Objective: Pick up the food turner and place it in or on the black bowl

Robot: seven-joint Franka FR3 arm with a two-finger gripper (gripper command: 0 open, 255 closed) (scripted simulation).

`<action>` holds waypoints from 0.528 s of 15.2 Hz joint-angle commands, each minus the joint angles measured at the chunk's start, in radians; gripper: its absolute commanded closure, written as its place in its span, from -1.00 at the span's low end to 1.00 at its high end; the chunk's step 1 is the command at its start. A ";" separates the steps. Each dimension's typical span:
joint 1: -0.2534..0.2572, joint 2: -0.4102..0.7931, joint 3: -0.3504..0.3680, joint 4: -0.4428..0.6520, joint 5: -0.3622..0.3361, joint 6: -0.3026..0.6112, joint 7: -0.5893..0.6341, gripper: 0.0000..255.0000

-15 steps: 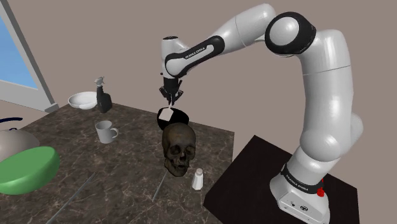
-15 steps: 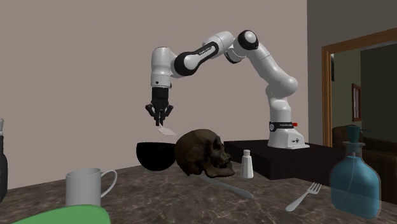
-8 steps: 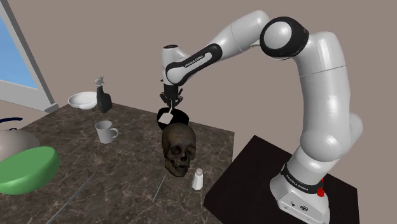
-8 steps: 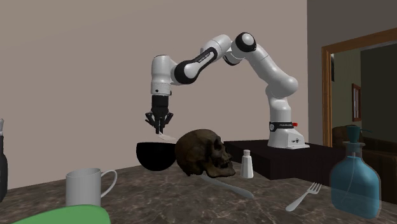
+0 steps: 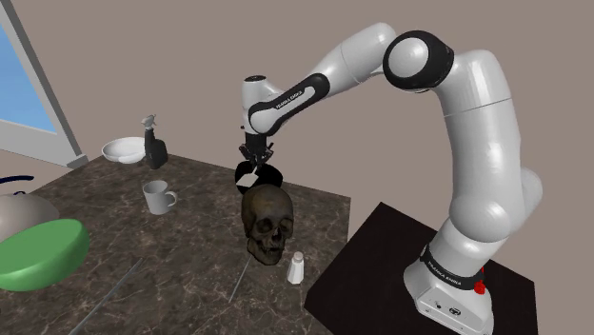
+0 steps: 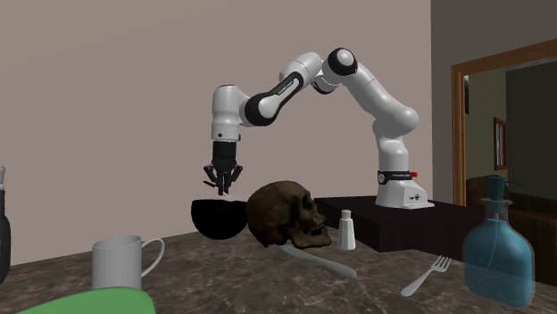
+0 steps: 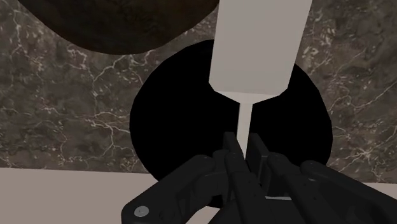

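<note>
My gripper (image 7: 245,151) is shut on the thin white handle of the food turner (image 7: 256,48). The turner's broad pale blade reaches out over the black bowl (image 7: 172,121), toward the skull. From the shoulder, the gripper (image 5: 252,164) hangs just above the bowl's rim (image 5: 269,172) at the counter's back edge. The second exterior view has the gripper (image 6: 220,184) pointing down right over the black bowl (image 6: 219,219), with the turner's blade dipping inside it, out of sight.
A dark brown skull (image 5: 267,221) sits right in front of the bowl, with a white shaker (image 5: 297,267) beside it. A mug (image 5: 158,197), dark bottle (image 5: 154,146), white bowl (image 5: 124,149) and green bowl (image 5: 38,252) lie left. A blue bottle (image 6: 498,254) and fork (image 6: 427,275) rest nearer that camera.
The gripper has come down with the turner, from well above the bowl to just over its rim. Nothing on the counter has shifted.
</note>
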 commanded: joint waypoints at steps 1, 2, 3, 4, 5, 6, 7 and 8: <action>0.000 0.002 -0.001 0.000 0.000 0.000 0.000 1.00; 0.000 0.002 -0.001 0.000 0.000 0.000 0.000 1.00; 0.000 0.002 -0.001 0.000 0.000 0.000 0.000 1.00; 0.000 0.002 -0.001 0.000 -0.001 0.000 0.000 -1.00; 0.000 0.002 -0.001 -0.001 0.000 0.000 0.000 -1.00; 0.000 0.002 0.000 -0.001 0.000 0.000 -0.001 -1.00; 0.000 0.002 -0.001 -0.001 0.000 0.000 -0.001 -1.00; 0.000 0.002 -0.001 -0.001 0.000 0.000 -0.001 -1.00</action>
